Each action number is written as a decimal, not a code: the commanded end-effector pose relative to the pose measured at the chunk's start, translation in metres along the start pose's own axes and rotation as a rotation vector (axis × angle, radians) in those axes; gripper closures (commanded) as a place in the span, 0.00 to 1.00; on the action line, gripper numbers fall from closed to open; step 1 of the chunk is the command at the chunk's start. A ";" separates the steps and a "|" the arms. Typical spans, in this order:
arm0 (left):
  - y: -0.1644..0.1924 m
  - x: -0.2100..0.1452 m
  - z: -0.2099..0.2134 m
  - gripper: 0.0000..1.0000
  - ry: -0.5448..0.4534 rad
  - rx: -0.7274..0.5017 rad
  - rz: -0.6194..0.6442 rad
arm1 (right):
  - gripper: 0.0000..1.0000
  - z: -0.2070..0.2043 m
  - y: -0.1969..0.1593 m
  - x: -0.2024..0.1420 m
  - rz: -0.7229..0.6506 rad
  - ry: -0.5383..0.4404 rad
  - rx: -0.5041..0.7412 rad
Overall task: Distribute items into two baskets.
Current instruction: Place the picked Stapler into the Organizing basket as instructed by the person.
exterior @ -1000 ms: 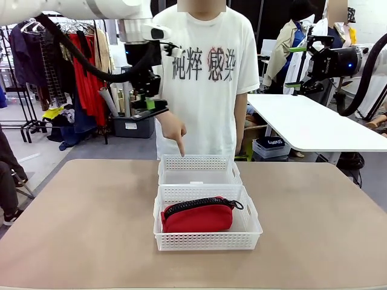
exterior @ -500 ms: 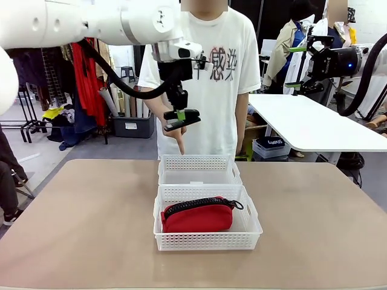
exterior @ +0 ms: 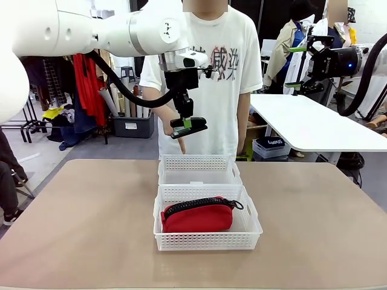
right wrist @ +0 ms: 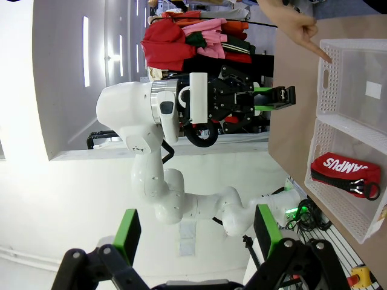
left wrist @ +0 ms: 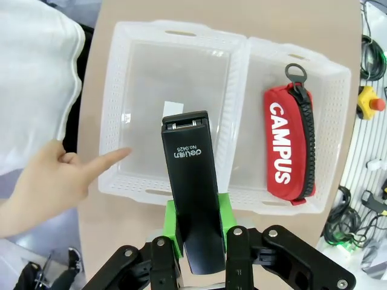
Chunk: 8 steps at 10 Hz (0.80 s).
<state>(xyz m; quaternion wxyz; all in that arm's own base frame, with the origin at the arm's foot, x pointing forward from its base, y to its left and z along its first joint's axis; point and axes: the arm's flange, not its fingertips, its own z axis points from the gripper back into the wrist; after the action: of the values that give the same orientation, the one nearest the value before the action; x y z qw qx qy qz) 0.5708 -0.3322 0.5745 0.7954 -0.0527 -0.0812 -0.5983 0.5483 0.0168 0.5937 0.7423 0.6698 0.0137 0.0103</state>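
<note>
Black stapler [exterior: 188, 127] clamped in left gripper [exterior: 187, 125] above the far basket [exterior: 199, 170], red pouch [exterior: 198, 215] (printed CAMPUS) laid in the near basket [exterior: 207, 240], right gripper [right wrist: 195, 234] held wide open.

The black stapler [exterior: 188, 125] hangs level in the air at twelve o'clock above the empty far basket [exterior: 199, 170]. The red zippered pouch [exterior: 198, 214] lies flat in the near basket [exterior: 207, 239], touching the far one at six o'clock.
</note>
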 end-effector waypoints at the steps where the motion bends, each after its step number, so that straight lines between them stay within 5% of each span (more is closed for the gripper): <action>1: 0.000 -0.001 0.007 1.00 -0.001 0.019 0.000 | 0.00 0.000 0.003 0.000 0.004 -0.007 -0.002; 3: 0.000 0.000 0.001 1.00 -0.001 0.002 0.000 | 0.00 0.000 0.003 0.000 0.004 -0.007 -0.002; 8: -0.003 0.049 -0.092 1.00 0.158 0.085 -0.273 | 0.00 0.000 0.003 0.000 0.004 -0.007 -0.002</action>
<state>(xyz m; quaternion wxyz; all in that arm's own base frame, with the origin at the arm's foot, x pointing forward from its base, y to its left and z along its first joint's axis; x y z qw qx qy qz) 0.5731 -0.3935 0.4905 0.7284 0.0187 -0.0419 -0.6836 0.5483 0.0168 0.5937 0.7423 0.6698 0.0137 0.0103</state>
